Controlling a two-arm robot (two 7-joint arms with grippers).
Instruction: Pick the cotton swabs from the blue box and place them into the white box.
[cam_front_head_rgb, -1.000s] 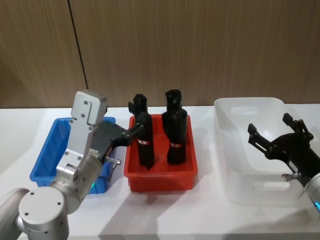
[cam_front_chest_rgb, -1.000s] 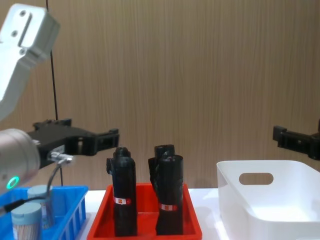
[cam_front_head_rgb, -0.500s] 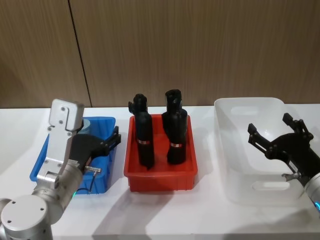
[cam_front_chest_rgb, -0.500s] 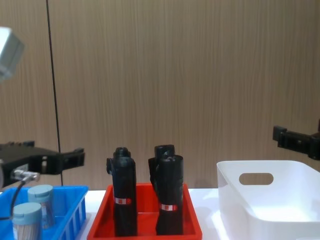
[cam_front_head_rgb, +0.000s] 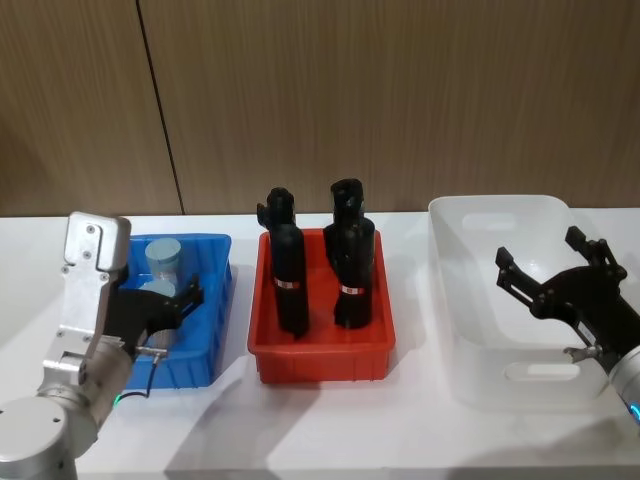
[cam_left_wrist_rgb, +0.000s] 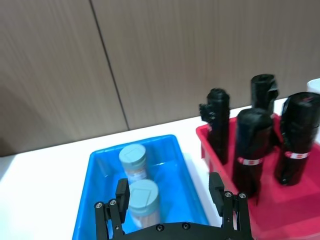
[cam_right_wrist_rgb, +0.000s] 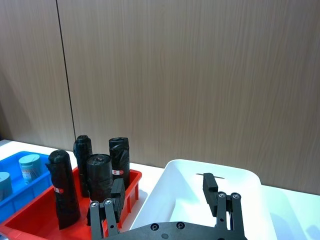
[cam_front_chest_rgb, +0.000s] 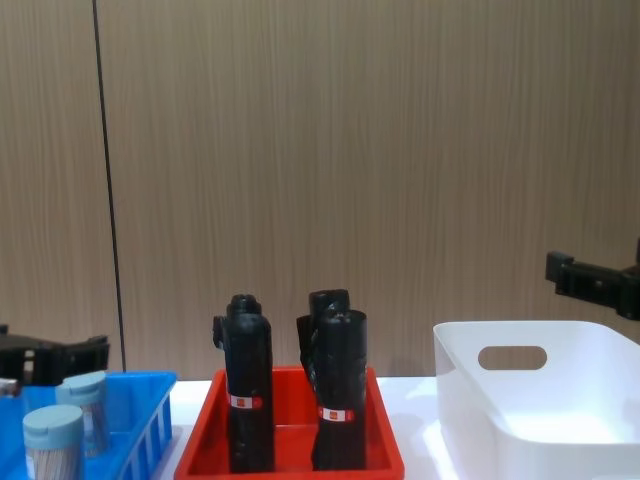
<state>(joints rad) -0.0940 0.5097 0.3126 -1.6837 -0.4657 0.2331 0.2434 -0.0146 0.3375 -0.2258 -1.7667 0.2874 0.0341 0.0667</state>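
Observation:
Two cotton swabs tubs (cam_left_wrist_rgb: 133, 161) (cam_left_wrist_rgb: 144, 199) with pale blue lids stand in the blue box (cam_left_wrist_rgb: 186, 176) at the table's left. The head view shows the far tub (cam_front_head_rgb: 163, 258) in the blue box (cam_front_head_rgb: 218, 268). My left gripper (cam_front_head_rgb: 176, 304) hovers open over the box's near half, its fingers (cam_left_wrist_rgb: 122, 192) on either side of the near tub without touching it. My right gripper (cam_front_head_rgb: 540, 256) hangs open above the white box (cam_front_head_rgb: 470, 205) at the right, nothing between its fingers (cam_right_wrist_rgb: 210, 186). In the chest view both tubs (cam_front_chest_rgb: 46, 438) (cam_front_chest_rgb: 86, 398) show side-on.
A red tray (cam_front_head_rgb: 320, 352) with several upright black rolls (cam_front_head_rgb: 290, 280) stands between the blue box and the white box. The wooden wall runs close behind the table. Bare white tabletop lies in front of the three containers.
My left arm has swung left from beside the red tray's rolls to over the blue box, uncovering the far tub. The right arm has not moved.

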